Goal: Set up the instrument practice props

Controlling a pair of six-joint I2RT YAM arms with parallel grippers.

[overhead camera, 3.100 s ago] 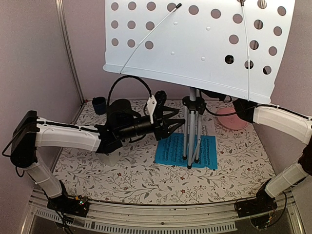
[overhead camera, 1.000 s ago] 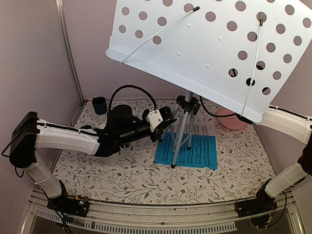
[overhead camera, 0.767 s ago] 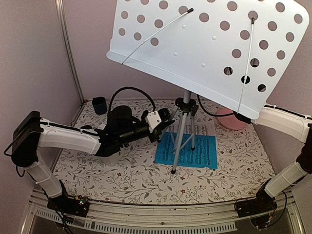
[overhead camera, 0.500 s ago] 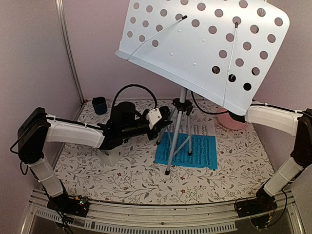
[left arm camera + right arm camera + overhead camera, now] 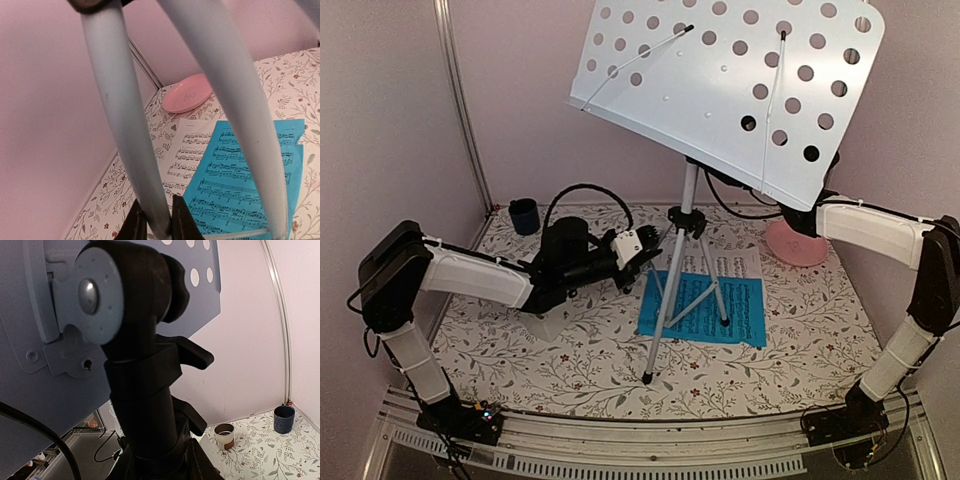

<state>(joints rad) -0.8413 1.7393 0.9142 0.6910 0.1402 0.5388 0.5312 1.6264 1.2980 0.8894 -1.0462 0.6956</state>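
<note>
Left hand (image 5: 157,226) clamped on one tripod leg (image 5: 125,125); right hand (image 5: 160,467) gripping the black post (image 5: 145,405) of the music stand (image 5: 720,90). It's mid-table (image 5: 570,370), over the blue sheet (image 5: 740,310).

**Robot lab cell dressing up as a practice room**

This is looking like a robotics lab bench, not a home. A white left arm (image 5: 470,275) and right arm (image 5: 870,225) are rising from a ribbed metal rail (image 5: 650,455) in front of the stand (image 5: 720,90), with a bare black cable (image 5: 585,186) looping off the left one. Plain lilac walls (image 5: 390,100) are closing in behind and on both sides of the stand, and a metal post (image 5: 460,100) is running up the corner to its left. A floral cloth (image 5: 570,370) is covering the table under the stand. Small props are lying near its legs: a blue sheet (image 5: 745,310) beneath, a pink plate (image 5: 792,245) behind to the right, and a dark cup (image 5: 524,215) far to the left.
</note>
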